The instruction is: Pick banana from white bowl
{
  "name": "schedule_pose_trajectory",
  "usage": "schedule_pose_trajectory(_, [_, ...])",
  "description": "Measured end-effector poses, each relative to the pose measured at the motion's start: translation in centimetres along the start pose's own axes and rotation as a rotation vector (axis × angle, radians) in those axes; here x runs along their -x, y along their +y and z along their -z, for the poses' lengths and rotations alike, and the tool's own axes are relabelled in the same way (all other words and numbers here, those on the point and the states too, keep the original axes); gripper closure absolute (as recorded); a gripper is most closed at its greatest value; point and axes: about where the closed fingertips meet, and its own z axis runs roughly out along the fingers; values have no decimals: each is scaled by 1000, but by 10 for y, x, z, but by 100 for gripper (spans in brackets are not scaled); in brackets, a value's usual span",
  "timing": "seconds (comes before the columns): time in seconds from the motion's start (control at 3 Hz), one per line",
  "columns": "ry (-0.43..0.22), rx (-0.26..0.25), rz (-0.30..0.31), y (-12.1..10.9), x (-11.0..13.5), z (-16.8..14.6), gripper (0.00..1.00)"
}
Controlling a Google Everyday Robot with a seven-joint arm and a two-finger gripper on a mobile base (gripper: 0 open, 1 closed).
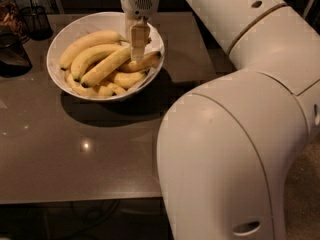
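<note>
Hanging low in the white bowl's right side, pincer is sitting at the banana's upper-right end; open/closed: can't tell. Banana is lying diag., stretching down-left from pincer, atop others, in bowl.

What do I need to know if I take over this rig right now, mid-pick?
Gripper: down inside the white bowl, at the upper right end of the banana; can't tell whether it's open or closed.
Banana: lies diagonally on top of the other bananas in the bowl, not lifted.
Done: approach to the banana.
Left: make sure the gripper has hold of the banana, then lift the banana clear of the bowl.
</note>
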Motion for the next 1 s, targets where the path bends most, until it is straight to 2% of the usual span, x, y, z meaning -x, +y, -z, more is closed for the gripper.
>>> schedule_pose_trajectory(1.0, [5, 56, -17, 2, -4, -20, 48])
